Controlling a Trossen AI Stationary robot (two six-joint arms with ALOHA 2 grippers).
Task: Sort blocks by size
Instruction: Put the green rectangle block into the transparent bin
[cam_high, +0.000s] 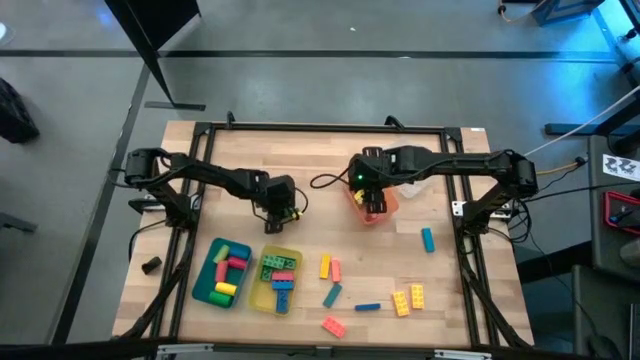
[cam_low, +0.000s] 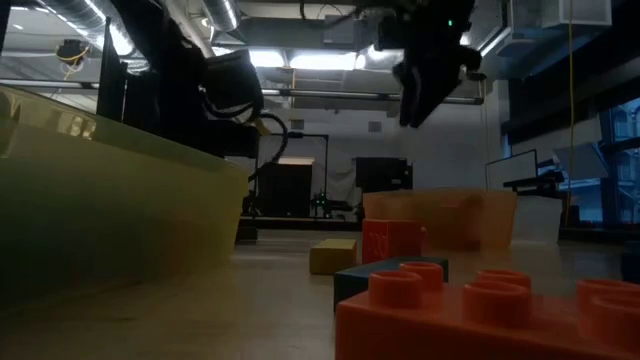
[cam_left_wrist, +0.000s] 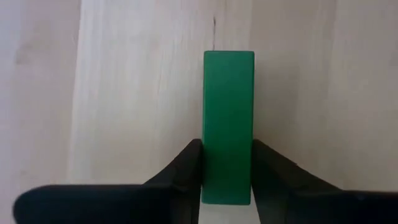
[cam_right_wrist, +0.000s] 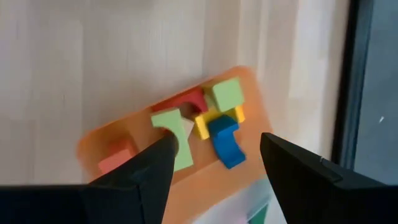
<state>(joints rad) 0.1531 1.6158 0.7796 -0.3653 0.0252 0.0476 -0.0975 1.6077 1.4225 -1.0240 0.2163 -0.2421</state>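
My left tool (cam_left_wrist: 227, 168) clamps a green block (cam_left_wrist: 228, 124); my right tool (cam_right_wrist: 214, 162), fingers apart, hangs over the orange tray (cam_right_wrist: 249, 93) holding small blocks (cam_right_wrist: 217, 121).

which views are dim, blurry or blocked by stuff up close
Low view: dim and backlit by ceiling lights, with the yellow tray and an orange block looming blurred up close. Left wrist view: bright, the green block sharp in the left tool. Right wrist view: soft, the orange tray lit evenly.
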